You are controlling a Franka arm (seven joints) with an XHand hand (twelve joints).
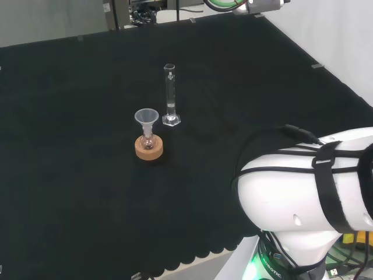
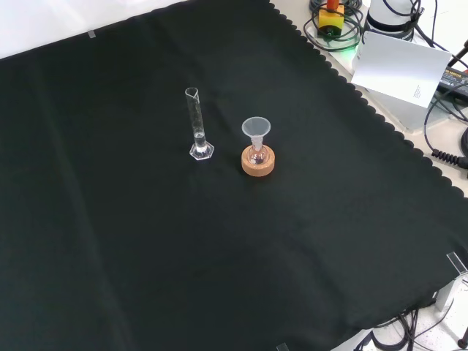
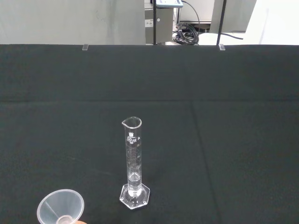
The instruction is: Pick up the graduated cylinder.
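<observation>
A clear graduated cylinder (image 1: 170, 96) stands upright on its hexagonal foot near the middle of the black cloth; the front view has the cylinder (image 2: 197, 124) left of centre, and the wrist view has the cylinder (image 3: 133, 163) some way off, ahead of the camera. Nothing touches it. Beside it a small flask with a clear funnel (image 1: 146, 119) in its neck sits on a cork ring (image 1: 148, 148); the funnel (image 2: 256, 130) and the ring (image 2: 258, 161) stand to the cylinder's right in the front view.
The arm's white links (image 1: 309, 192) rise at the head view's lower right. Cables and a white box (image 2: 401, 62) lie past the cloth's scalloped edge at the front view's upper right. Black cloth (image 2: 146, 256) spreads wide around the glassware.
</observation>
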